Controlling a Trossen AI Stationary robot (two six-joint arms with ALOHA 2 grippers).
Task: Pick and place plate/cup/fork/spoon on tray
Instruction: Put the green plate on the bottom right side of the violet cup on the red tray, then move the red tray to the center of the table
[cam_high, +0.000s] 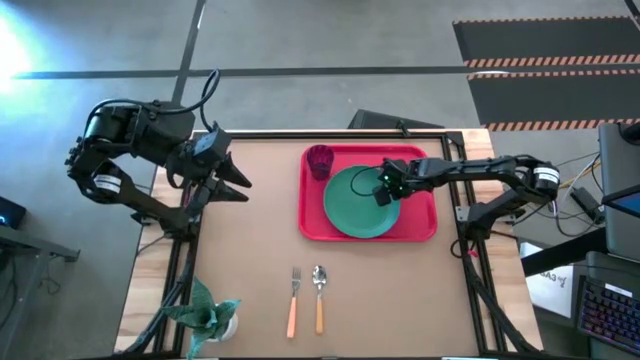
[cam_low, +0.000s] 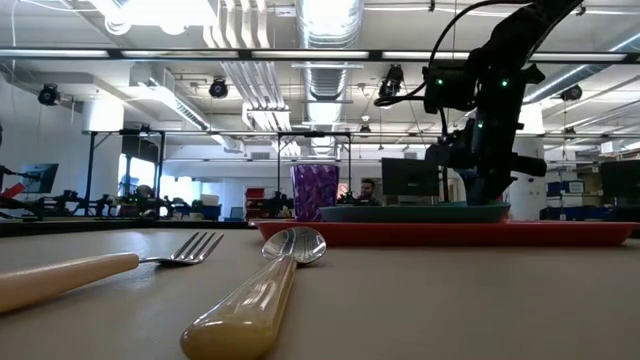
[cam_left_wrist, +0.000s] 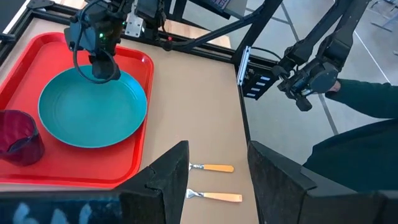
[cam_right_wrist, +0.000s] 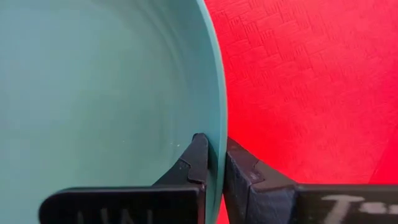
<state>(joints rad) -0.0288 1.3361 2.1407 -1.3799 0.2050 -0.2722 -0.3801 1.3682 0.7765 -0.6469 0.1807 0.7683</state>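
The teal-green plate (cam_high: 355, 208) lies on the red tray (cam_high: 425, 228) at the table's far right. The dark purple cup (cam_high: 319, 160) stands upright in the tray's far left corner. My right gripper (cam_high: 385, 190) is shut on the plate's far right rim. The fork (cam_high: 294, 300) and the spoon (cam_high: 319, 298), both with orange handles, lie side by side on the table near its front edge. My left gripper (cam_high: 240, 185) waits open and empty above the table's far left part. My right gripper pinches the plate's raised rim (cam_right_wrist: 216, 134) on its far right side. One finger (cam_right_wrist: 196, 163) stands inside the plate and the other (cam_right_wrist: 241, 167) outside, over the tray. The fingers come from above, pointing down. In the low view the plate (cam_low: 410, 211) sits level on the tray (cam_low: 560, 234).
A pale green plant in a pot (cam_high: 212, 318) stands at the table's near left corner. Black frame rails run along the table's left, right and far edges. The table's middle is bare brown board (cam_high: 260, 250).
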